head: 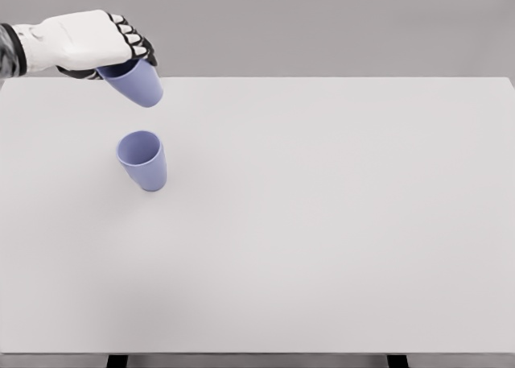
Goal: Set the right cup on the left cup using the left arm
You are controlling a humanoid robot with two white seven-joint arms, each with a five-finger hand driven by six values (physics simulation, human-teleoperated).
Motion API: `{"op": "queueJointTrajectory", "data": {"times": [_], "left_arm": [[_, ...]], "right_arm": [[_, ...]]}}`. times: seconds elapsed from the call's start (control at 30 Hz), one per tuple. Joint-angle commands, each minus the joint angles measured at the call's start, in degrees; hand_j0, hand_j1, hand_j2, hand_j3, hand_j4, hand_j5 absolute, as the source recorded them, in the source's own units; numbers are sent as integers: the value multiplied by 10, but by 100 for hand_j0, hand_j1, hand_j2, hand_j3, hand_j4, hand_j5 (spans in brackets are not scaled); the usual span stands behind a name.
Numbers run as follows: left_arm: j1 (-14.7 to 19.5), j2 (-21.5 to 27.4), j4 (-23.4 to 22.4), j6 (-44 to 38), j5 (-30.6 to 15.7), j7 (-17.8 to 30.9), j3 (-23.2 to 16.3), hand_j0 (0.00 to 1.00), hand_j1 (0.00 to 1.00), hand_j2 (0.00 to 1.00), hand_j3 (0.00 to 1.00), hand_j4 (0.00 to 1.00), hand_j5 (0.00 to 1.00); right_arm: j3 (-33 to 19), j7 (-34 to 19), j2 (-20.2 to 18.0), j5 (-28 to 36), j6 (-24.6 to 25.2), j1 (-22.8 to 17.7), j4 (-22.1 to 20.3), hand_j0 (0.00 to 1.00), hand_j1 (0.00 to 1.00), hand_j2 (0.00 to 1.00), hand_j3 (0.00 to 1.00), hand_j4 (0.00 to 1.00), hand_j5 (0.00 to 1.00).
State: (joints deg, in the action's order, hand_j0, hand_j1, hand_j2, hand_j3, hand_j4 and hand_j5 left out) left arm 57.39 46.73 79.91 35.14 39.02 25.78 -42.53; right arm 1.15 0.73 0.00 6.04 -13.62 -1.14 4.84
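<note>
Head view. We see the left hand (84,42) entering from the upper left edge, over the far left corner of the white table (322,223). Its fingers (135,42) are curled around the rim end of a lavender cup (135,82), so we log the hand as closed on that cup. The held cup is tilted: its mouth points up and left into the palm, its base down and right. It appears lifted off the table surface; we cannot tell how high.

The second lavender cup (143,160) stands upright on the table, mouth open toward us, nearer to the camera than the held one and slightly to its right in the picture. The two cups are apart, not touching; a strip of bare tabletop shows between them.

The rest of the tabletop reads as plain white, with two dark table legs (117,361) visible at the bottom edge. Behind it the background is uniform grey.
</note>
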Motion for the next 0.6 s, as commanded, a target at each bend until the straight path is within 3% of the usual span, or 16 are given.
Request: {"op": "queueJointTrajectory", "data": {"times": [0.0, 0.17, 0.3, 0.57], "left_arm": [[-2, 17, 23, -1, -6, 0, 2, 72, 72, 72, 72, 72, 72], [-6, 41, 53, -1, -26, 0, 3, 72, 72, 72, 72, 72, 72], [-39, 44, 75, -1, -25, 0, 27, 72, 72, 72, 72, 72, 72], [-44, 67, 88, -1, -26, 0, 28, 72, 72, 72, 72, 72, 72]], "right_arm": [[0, 0, 0, 0, 0, 0, 0, 100, 100, 100, 100, 100, 100], [0, 0, 0, 0, 0, 0, 0, 100, 100, 100, 100, 100, 100], [0, 0, 0, 0, 0, 0, 0, 100, 100, 100, 100, 100, 100], [0, 0, 0, 0, 0, 0, 0, 100, 100, 100, 100, 100, 100]]}}
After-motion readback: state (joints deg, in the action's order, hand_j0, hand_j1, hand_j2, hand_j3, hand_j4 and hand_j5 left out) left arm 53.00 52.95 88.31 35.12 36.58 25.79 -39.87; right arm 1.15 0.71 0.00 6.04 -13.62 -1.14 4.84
